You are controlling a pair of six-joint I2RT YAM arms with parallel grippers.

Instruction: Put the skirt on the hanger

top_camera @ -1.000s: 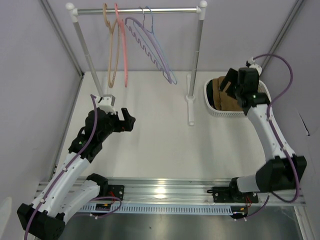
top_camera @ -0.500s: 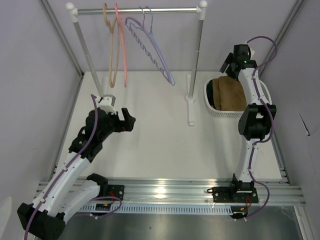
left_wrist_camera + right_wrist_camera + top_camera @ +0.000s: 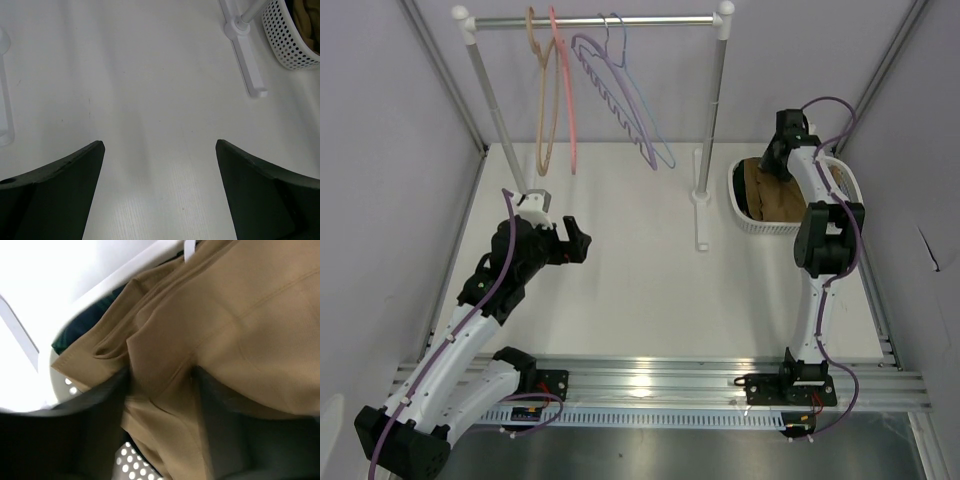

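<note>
No writing, number, brand or sign can be read in any view. A small white tag (image 3: pixel 189 250) sits at the edge of the skirt (image 3: pixel 240 315) in the right wrist view, too blurred to show any print.

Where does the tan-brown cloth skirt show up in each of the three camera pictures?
Top external: the tan-brown cloth skirt lies in the white perforated plastic basket at centre right.
Left wrist: only a tan sliver in the top right corner, inside the basket.
Right wrist: it fills most of the picture.
Shared landmark: the basket, its holes along the right wrist view's bottom edge.
</note>
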